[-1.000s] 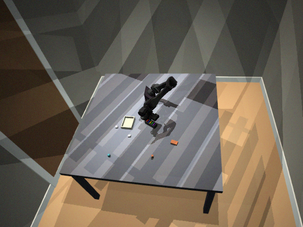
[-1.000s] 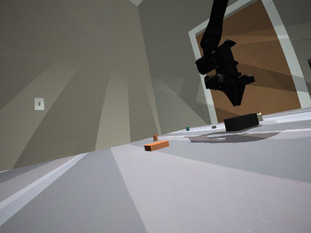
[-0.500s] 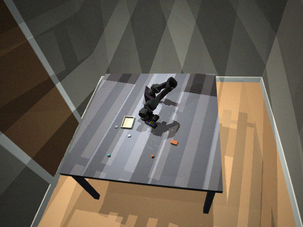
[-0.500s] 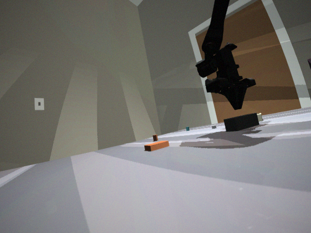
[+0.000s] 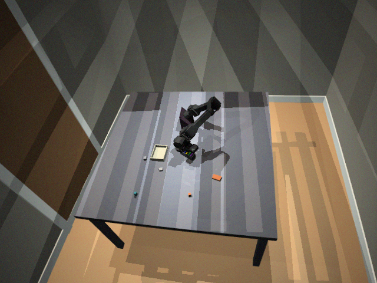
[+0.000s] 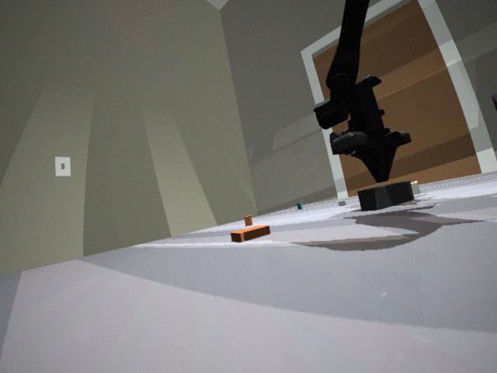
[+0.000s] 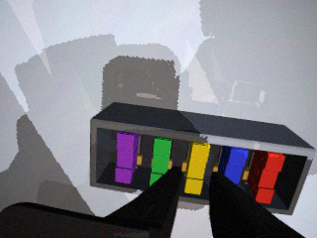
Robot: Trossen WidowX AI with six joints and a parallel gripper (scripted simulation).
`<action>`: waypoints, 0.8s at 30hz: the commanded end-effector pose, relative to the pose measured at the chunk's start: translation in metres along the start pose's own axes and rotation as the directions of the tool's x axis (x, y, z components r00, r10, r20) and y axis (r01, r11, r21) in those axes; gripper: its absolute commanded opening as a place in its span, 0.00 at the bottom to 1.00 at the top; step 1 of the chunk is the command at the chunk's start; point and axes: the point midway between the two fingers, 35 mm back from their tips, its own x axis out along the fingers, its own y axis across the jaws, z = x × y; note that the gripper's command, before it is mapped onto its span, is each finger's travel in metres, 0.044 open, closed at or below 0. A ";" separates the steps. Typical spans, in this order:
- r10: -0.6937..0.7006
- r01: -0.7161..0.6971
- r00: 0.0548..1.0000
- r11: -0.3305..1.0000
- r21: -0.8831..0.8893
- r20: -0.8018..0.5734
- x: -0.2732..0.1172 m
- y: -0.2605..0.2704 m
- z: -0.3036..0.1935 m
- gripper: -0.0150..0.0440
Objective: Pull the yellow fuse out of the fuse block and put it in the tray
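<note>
Your gripper (image 7: 192, 184) hangs just above the fuse block (image 7: 200, 160), jaws part open and holding nothing, with the yellow fuse (image 7: 196, 168) directly beneath the gap between the two dark tapered fingers. The fuse stands upright in the middle slot, so its long axis runs along your descent. It looks like a smooth, hard rectangular bar; green (image 7: 160, 161) and blue (image 7: 234, 165) neighbours sit close either side. The cream tray (image 5: 159, 152) waits nearby.
</note>
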 end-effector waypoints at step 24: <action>0.004 -0.004 1.000 1.000 0.008 -0.004 0.015 -0.001 -0.001 0.38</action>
